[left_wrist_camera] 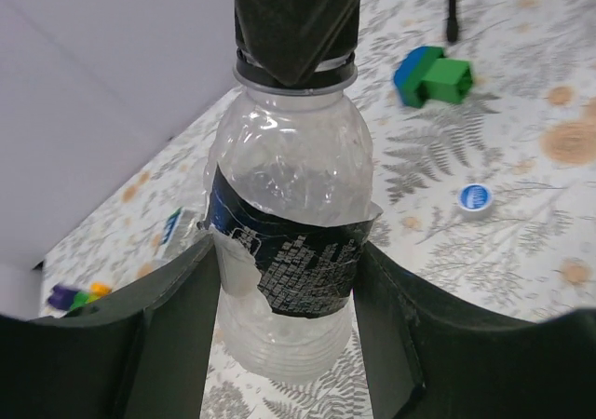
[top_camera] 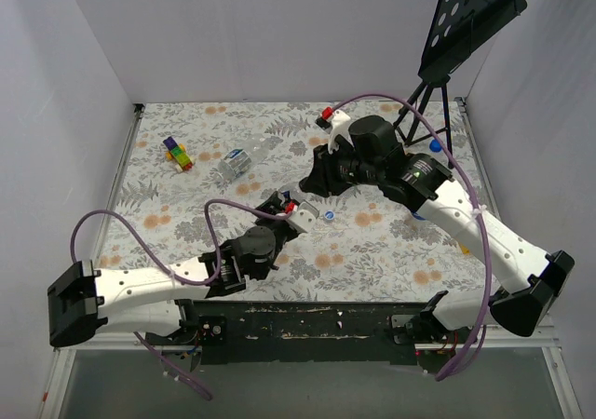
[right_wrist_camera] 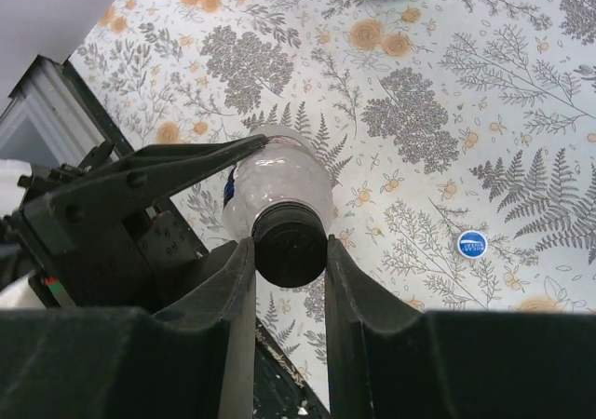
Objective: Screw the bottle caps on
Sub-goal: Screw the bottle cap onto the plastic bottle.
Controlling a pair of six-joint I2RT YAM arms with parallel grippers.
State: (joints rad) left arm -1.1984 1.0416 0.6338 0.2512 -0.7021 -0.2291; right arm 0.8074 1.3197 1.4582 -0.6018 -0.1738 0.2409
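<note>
My left gripper [left_wrist_camera: 289, 251] is shut on a clear bottle [left_wrist_camera: 289, 168] with a torn dark label and holds it upright. My right gripper [right_wrist_camera: 289, 247] is shut on a black cap [right_wrist_camera: 291, 244] that sits on this bottle's neck [right_wrist_camera: 279, 191]. In the top view the two grippers meet mid-table, the left [top_camera: 284, 207] and the right [top_camera: 317, 182]. A loose blue cap [top_camera: 329, 216] lies on the table beside them; it also shows in the left wrist view [left_wrist_camera: 475, 198] and the right wrist view [right_wrist_camera: 472, 244]. Another bottle [top_camera: 233, 165] lies on its side at the back left.
Multicoloured toy blocks [top_camera: 177, 154] lie at the back left. A green and blue block [left_wrist_camera: 433, 74] lies beyond the held bottle. A black music stand [top_camera: 447, 56] stands at the back right, with a small blue cap [top_camera: 435, 145] by its foot.
</note>
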